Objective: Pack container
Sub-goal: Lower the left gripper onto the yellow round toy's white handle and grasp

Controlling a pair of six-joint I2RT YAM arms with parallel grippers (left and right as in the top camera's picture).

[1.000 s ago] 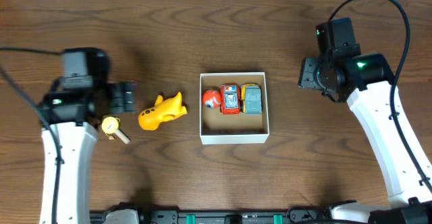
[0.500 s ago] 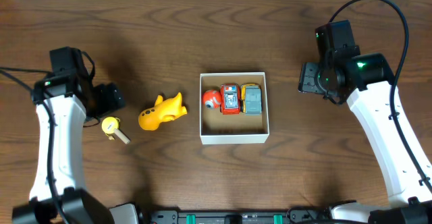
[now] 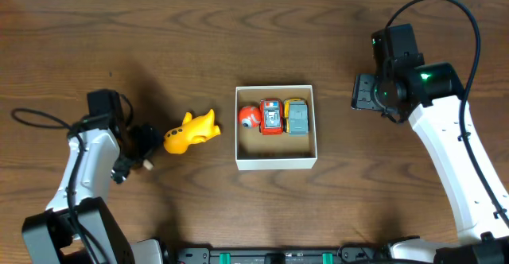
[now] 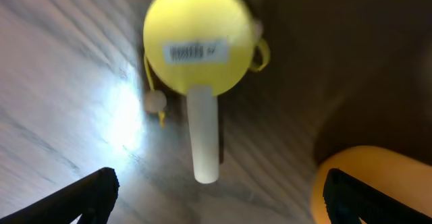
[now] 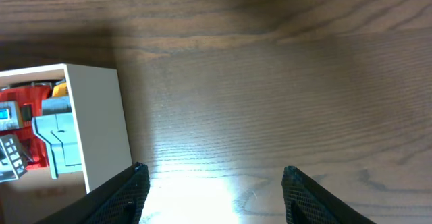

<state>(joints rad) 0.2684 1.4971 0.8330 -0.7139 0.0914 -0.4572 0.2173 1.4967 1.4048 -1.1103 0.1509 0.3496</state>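
Toys — three in the container, two outside — left gripper, right gripper both spread.

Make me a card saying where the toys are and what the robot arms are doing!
Container: white box, middle of table
Inside it: round orange toy, red toy car, grey toy vehicle, in a row
Left out: yellow animal toy, yellow round toy on a white stick, both left of the box
Left arm: jaws open, above the stick toy
Right arm: jaws open, over bare table right of the box
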